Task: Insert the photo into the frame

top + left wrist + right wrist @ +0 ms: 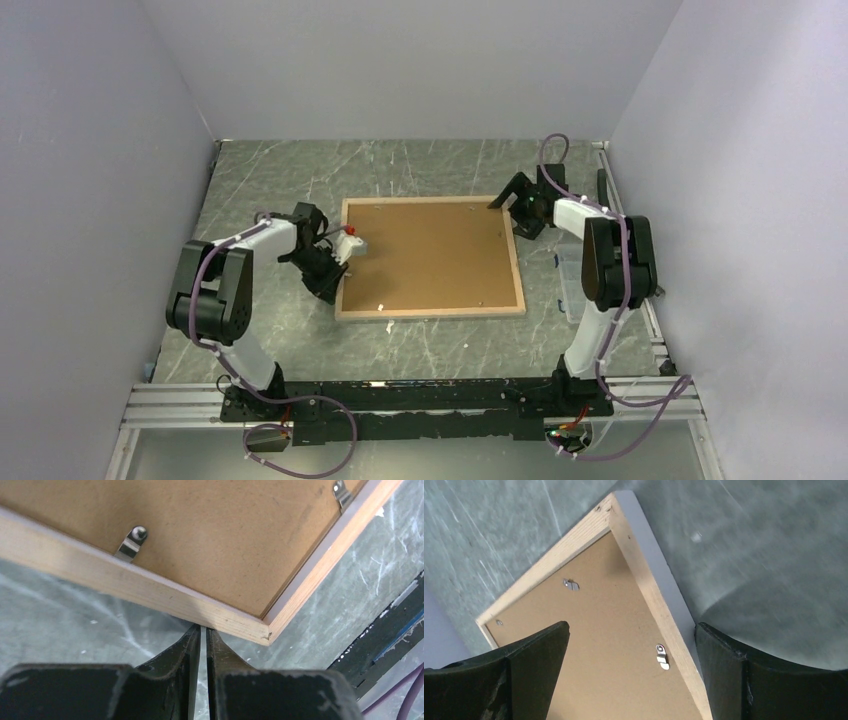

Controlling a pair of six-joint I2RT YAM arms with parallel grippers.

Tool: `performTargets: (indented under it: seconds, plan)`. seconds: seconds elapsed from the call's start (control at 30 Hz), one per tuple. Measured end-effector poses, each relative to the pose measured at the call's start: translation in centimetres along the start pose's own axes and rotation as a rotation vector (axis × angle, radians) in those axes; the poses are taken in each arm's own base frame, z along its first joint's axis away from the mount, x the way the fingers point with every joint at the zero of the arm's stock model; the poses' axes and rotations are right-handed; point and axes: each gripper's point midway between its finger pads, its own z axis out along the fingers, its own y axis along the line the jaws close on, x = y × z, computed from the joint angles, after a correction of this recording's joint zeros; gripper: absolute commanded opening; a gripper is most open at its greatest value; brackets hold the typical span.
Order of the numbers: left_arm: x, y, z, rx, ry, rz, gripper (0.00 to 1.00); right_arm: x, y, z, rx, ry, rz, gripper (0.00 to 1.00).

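Frame [430, 312] found face down on table [300, 170], photo not seen; left gripper [203, 629] nearly closed, empty, at its edge, right gripper [632, 626] spread wide astride far corner, so frame could be pushed askew by uneven prying

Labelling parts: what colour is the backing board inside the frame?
Plain orange-brown backing board, clearest in the left wrist view.
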Motion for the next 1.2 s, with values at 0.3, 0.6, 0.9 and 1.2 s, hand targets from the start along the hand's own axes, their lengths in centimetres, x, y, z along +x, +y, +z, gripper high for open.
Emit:
performTargets:
  seconds: [0.3,0.6,0.9,1.2]
  plan:
    - [0.9,-5.2,1.6,0.094,0.130,0.121,0.20,-2.5,9.9,6.9,-0.143,-0.006,-0.094,1.00]
    - [2.2,-9.4,1.7,0.221,0.260,0.140,0.39,-1.2,11.6,6.6,-0.057,-0.027,-0.165,1.00]
    - [-7.0,-0.8,-8.1,-0.034,-0.110,0.087,0.41,-3.2,12.5,-5.0,-0.070,-0.163,-0.192,1.00]
    - [-10.3,18.1,-11.2,-0.285,-0.318,-0.319,0.38,10.5,6.3,-10.0,-0.088,0.038,-0.248,1.00]
